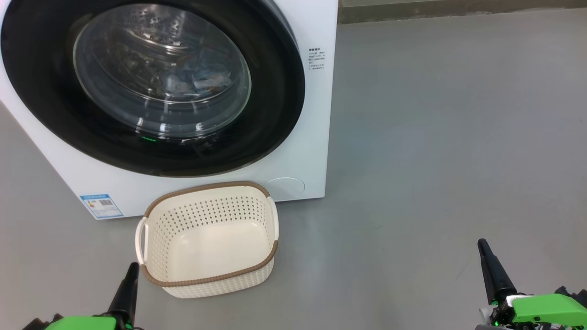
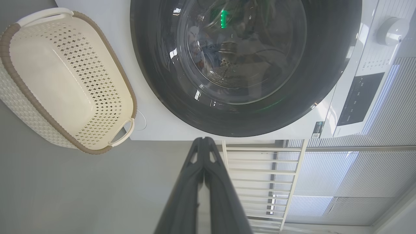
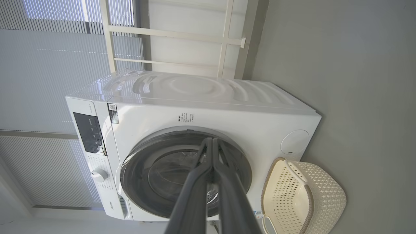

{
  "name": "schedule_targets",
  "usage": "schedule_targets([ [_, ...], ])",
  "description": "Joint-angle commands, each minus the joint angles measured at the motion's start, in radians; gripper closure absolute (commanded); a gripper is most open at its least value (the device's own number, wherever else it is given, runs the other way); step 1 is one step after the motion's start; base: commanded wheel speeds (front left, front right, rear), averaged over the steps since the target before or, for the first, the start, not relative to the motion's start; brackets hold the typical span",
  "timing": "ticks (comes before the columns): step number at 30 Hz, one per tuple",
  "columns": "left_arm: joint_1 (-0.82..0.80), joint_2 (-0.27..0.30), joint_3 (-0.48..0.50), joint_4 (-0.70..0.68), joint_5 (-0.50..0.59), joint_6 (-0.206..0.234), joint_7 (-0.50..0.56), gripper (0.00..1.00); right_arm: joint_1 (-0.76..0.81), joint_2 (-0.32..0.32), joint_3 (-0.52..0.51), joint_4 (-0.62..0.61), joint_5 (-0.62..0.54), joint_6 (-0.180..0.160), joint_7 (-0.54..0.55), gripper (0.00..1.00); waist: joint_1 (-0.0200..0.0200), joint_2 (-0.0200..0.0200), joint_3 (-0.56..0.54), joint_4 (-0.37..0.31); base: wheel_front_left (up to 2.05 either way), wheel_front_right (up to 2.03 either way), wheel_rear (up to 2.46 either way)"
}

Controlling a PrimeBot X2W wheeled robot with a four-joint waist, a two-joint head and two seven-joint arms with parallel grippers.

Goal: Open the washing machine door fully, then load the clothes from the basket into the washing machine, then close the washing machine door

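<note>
The washing machine is a white box with its round black-rimmed door shut flat against the front. Through the glass, pale blue and white clothes lie in the steel drum. In front of the machine the cream basket stands on the floor with nothing in it. My left gripper is shut and empty just left of the basket's near corner. Far to the right, my right gripper is shut and empty over the floor. The left wrist view has the left gripper pointing at the door; the right gripper points at the door.
Grey floor stretches right of the machine. A round service flap and a blue label sit low on its front. A control panel and knob are at its top. A white rail frame stands behind.
</note>
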Motion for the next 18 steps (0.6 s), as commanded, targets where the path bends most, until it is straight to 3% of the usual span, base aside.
schedule_targets([
  [1, -0.049, 0.019, 0.034, -0.015, -0.029, -0.007, 0.011, 1.00, -0.051, -0.007, 0.017, -0.021, 0.032, 0.001, 0.010, 1.00, -0.0001, 0.0000, 0.000, 0.000, 0.00, 0.00, 0.00],
  [6, -0.059, 0.020, 0.037, -0.010, -0.086, -0.007, 0.026, 1.00, -0.058, -0.007, 0.013, -0.016, 0.089, 0.002, 0.026, 1.00, -0.0001, 0.0000, -0.001, -0.002, 0.00, 0.00, 0.00],
  [18, -0.059, 0.020, 0.037, -0.010, -0.088, -0.007, 0.027, 1.00, -0.059, -0.004, 0.009, -0.016, 0.089, 0.002, 0.029, 1.00, -0.0001, 0.0000, -0.001, -0.002, 0.00, 0.00, 0.00],
])
